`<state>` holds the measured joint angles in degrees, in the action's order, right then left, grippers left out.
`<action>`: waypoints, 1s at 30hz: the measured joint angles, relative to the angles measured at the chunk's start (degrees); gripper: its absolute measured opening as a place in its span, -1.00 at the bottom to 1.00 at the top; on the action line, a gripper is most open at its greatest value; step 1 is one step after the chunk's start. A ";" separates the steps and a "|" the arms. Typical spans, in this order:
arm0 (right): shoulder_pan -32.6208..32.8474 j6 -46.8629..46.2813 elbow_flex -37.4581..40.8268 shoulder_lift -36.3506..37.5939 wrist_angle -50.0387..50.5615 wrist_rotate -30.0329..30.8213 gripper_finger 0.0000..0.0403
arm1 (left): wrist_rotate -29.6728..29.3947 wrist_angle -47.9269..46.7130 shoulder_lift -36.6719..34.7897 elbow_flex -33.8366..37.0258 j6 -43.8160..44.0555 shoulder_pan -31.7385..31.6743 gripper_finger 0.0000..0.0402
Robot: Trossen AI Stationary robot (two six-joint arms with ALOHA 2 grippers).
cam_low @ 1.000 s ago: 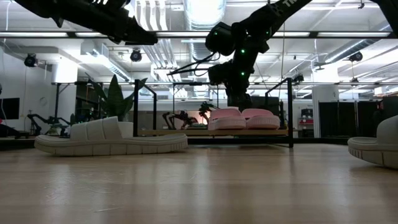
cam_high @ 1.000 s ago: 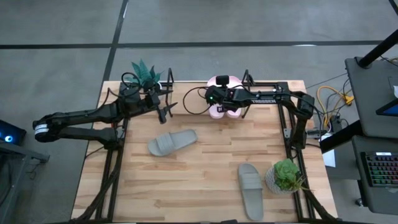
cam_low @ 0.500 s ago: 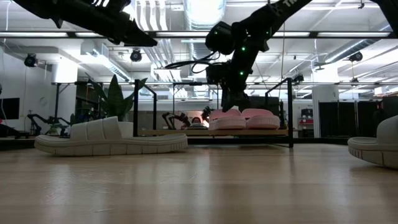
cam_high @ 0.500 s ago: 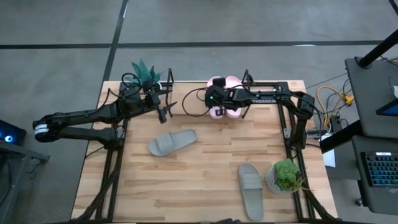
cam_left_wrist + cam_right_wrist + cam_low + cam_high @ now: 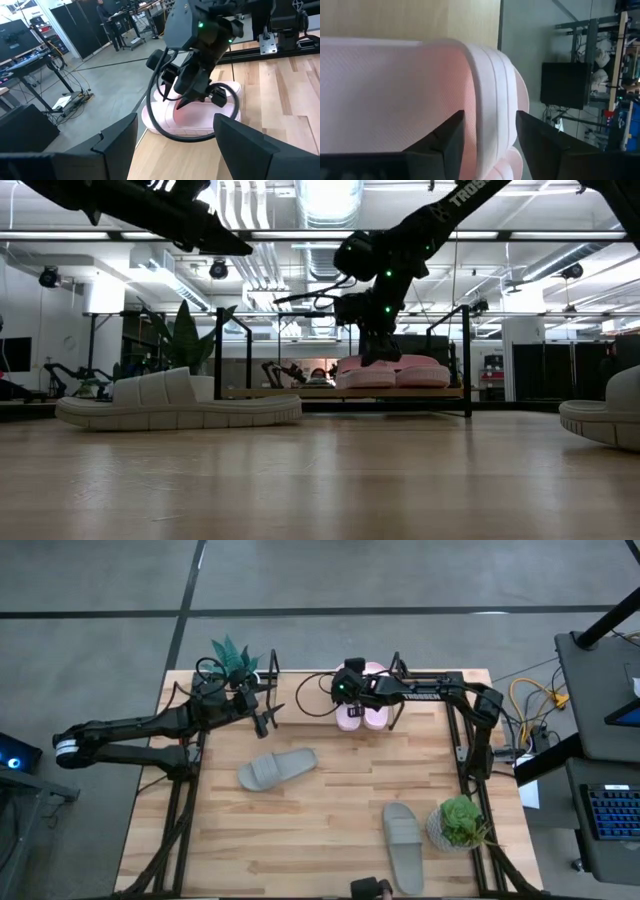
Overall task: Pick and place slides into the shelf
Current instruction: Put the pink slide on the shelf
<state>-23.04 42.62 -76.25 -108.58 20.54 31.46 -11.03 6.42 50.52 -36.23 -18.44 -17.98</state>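
Observation:
Two pale pink slides (image 5: pixel 352 718) (image 5: pixel 376 716) lie side by side on the shelf's wooden board (image 5: pixel 440 392) at the table's far edge. My right gripper (image 5: pixel 349 688) points down over the left pink slide, with one finger on each side of its strap (image 5: pixel 492 95). My left gripper (image 5: pixel 268 720) is open and empty, left of the shelf and above the table. Two grey-green slides rest sole-down on the table, one near the middle (image 5: pixel 278 769) and one at the near right (image 5: pixel 403 845). My right gripper has the left pink slide's broad strap (image 5: pixel 490 107) between its two fingers (image 5: pixel 442 142), which lie across the strap near the slide's far end. The fingers come from above, pointing down (image 5: pixel 375 360). The slide lies flat with its sole on the shelf board.
A spiky potted plant (image 5: pixel 235 658) stands at the far left corner and a leafy one (image 5: pixel 460 822) at the near right. Black arm-mount frames run along both table sides (image 5: pixel 185 800) (image 5: pixel 470 755). The bare tabletop (image 5: pixel 330 810) lies between the grey-green slides.
My right gripper has opened and moved slightly down at the left pink slide, ending over its strap. The pink slides have stayed on the shelf.

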 joint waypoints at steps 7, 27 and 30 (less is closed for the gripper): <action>-0.04 -0.15 -0.13 -0.26 0.08 0.20 -0.55 | 0.00 -0.07 0.00 0.00 -0.01 0.00 0.22; -0.23 0.34 0.20 -0.28 0.17 7.57 -0.94 | 0.00 -0.25 0.00 0.04 0.00 0.00 0.22; -0.23 1.15 0.46 -0.26 0.32 7.59 -0.93 | -0.02 -0.92 0.00 0.04 0.00 0.00 0.22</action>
<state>-23.27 43.77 -75.79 -108.84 20.86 39.04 -11.05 5.49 50.52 -36.18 -18.44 -17.98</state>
